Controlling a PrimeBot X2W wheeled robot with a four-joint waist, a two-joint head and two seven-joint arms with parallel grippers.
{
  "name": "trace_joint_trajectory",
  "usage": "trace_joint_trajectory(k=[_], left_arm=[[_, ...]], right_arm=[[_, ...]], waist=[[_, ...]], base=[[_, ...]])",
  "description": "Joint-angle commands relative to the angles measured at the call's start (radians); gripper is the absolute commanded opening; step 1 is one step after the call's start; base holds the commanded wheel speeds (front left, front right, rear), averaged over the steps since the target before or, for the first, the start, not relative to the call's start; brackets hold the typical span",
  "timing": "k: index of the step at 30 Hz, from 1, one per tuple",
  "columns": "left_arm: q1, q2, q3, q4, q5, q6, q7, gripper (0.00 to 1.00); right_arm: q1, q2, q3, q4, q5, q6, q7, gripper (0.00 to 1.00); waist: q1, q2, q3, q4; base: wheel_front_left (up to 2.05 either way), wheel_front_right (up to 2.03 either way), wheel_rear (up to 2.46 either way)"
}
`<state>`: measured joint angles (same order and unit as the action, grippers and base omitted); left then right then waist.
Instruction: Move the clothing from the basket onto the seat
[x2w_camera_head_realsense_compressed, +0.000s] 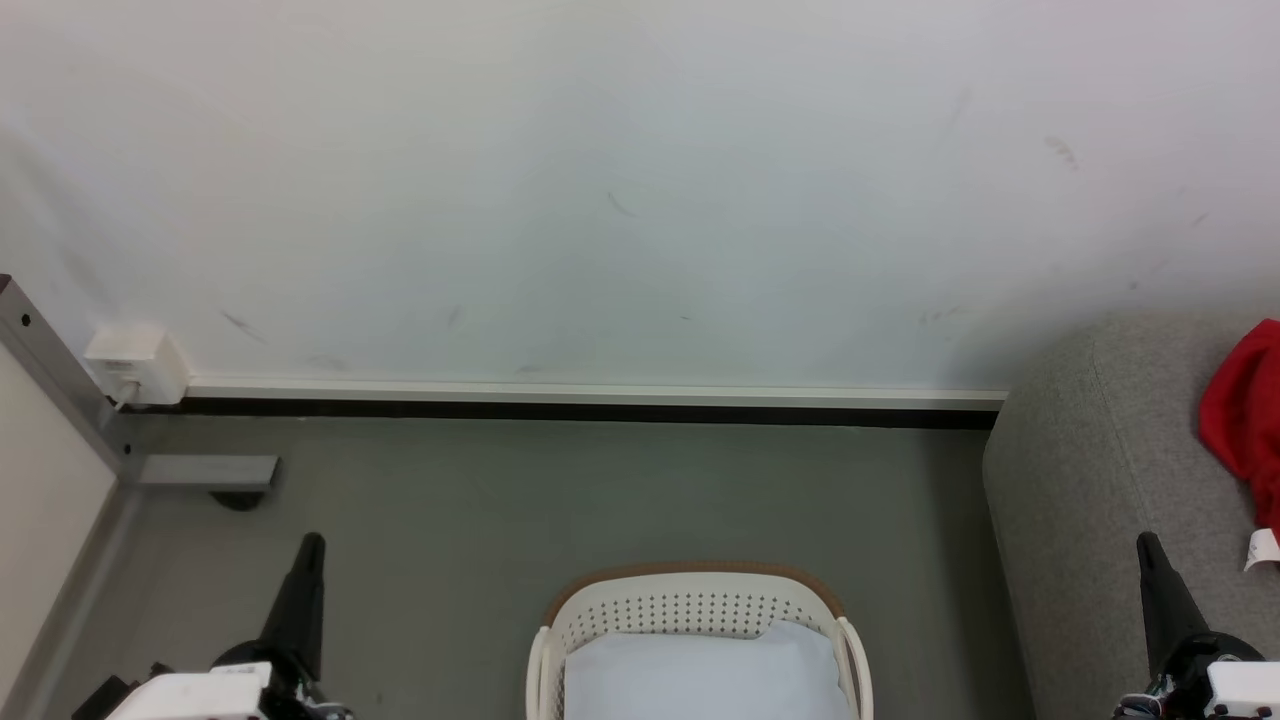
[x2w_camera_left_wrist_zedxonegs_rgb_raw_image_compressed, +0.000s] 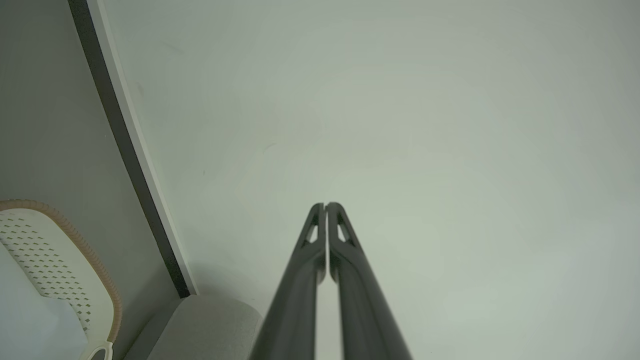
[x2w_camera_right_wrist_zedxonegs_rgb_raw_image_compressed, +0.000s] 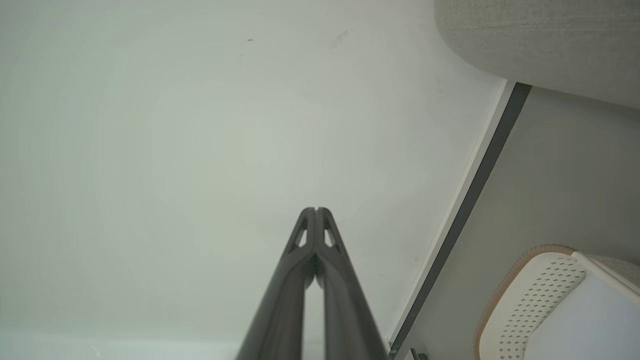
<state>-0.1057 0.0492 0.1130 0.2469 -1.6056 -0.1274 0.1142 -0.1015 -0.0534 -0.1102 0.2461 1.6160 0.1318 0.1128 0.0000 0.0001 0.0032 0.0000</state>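
Jaws of the left gripper (x2w_camera_left_wrist_zedxonegs_rgb_raw_image_compressed: 325, 205) and right gripper (x2w_camera_right_wrist_zedxonegs_rgb_raw_image_compressed: 316, 209) are pressed together on nothing, low in the head view. Between them, the basket (x2w_camera_head_realsense_compressed: 690, 572) holds a pale pad (x2w_camera_head_realsense_compressed: 700, 675). Red clothing (x2w_camera_head_realsense_compressed: 1245, 420) lies on the seat (x2w_camera_head_realsense_compressed: 1080, 480) at the right edge, so the task looks about finished.

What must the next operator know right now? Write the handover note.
Left claw: shut, empty, left of the basket, apart from it.
Right claw: shut, empty, in front of the seat.
Red clothing lies on the seat, cut off by the head view's right edge.
The basket's visible part holds a pale white cloth pad.
Done: the transfer, apparently.
Left: check the basket's cut-off near end.
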Motion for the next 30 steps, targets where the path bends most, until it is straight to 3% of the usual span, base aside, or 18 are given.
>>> trace_joint_trajectory(k=[1,30], left_arm=[[-0.007,0.002,0.003,-0.003,-0.013,-0.007,0.004,0.00],[-0.007,0.002,0.003,-0.003,-0.013,-0.007,0.004,0.00]], right_arm=[[-0.012,0.001,-0.005,-0.004,0.000,-0.002,0.000,0.00],[-0.012,0.002,-0.006,-0.004,-0.003,-0.002,0.002,0.00]], waist=[[0.0000,-0.0001,0.000,0.000],[0.0000,-0.0001,0.000,0.000]], base=[[0.00,0.00,0.00],[0.00,0.00,0.00]])
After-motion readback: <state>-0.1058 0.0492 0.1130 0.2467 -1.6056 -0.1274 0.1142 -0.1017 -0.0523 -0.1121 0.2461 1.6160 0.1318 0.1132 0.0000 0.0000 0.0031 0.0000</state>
